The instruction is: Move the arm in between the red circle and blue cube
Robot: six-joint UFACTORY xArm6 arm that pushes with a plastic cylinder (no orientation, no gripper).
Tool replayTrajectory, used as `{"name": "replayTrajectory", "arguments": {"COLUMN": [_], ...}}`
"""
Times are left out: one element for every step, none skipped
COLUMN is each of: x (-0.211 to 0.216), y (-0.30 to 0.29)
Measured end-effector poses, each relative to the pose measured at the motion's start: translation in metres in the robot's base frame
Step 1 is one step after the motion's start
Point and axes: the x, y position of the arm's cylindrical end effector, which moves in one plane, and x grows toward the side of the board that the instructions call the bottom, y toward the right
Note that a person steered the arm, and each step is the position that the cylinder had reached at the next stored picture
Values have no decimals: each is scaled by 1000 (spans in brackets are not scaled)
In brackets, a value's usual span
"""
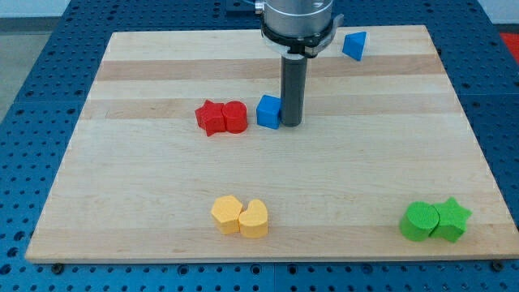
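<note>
The red circle lies left of the board's middle, touching a red star-like block on its left. The blue cube sits just right of the red circle with a small gap between them. My tip is at the blue cube's right side, touching or nearly touching it, on the side away from the red circle. The rod rises from it to the arm at the view's top.
A blue triangular block lies near the view's top right. Two yellow blocks lie together near the bottom. A green circle and a green star lie together at the bottom right. The wooden board has blue pegboard around it.
</note>
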Motion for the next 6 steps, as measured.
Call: {"name": "replayTrajectory", "arguments": {"x": [-5, -30, -56, -65, -65, -56], "y": [18, 23, 22, 7, -20, -46]}}
